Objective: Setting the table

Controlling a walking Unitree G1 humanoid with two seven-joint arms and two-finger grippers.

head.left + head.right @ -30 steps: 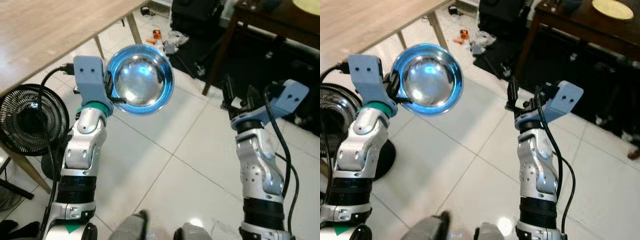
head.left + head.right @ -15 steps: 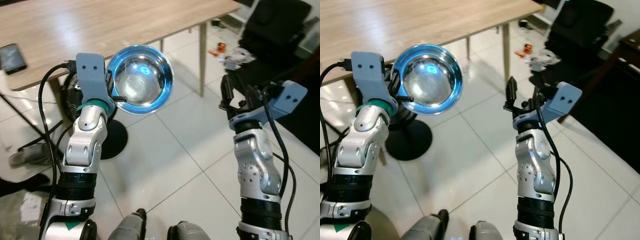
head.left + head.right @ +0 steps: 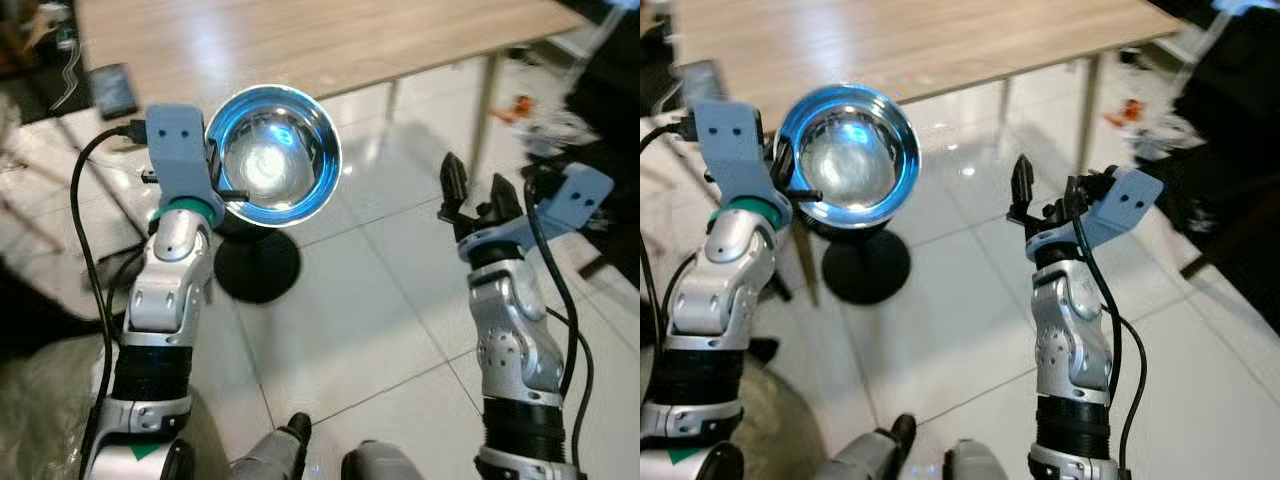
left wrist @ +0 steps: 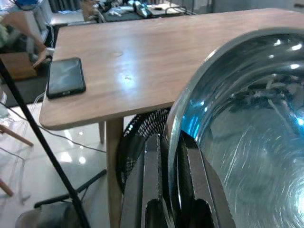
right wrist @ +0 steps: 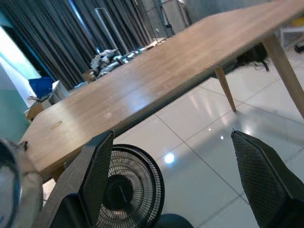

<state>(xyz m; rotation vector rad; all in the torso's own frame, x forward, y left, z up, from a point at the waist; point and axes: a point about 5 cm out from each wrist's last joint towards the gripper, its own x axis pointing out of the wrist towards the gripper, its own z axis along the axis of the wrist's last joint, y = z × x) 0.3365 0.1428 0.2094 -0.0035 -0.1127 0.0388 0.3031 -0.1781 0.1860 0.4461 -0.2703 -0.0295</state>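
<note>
Nearest, the left gripper (image 4: 166,185) has its jaws closed on the rim of the shiny round steel bowl with a blue-lit edge (image 3: 272,152), one black finger inside the wall and one outside; the bowl is carried in the air at chest height, its mouth facing up toward the head camera. The right gripper (image 3: 478,192) is raised level with it on the other side, jaws spread wide and holding nothing.

Below the bowl, on the pale tiled floor (image 3: 360,300), stands a black pedestal fan (image 5: 126,190) close by the desk leg.

Beyond that lies the long light-wood desk (image 3: 300,40), ahead of and above both grippers in the head view, its near edge just past the bowl. A dark phone (image 4: 66,77) rests near the desk's left corner. The bowl-carrying left arm is the nearer one to the desk, so I judge the coming move to be forward over that edge, setting down clear of the phone
</note>
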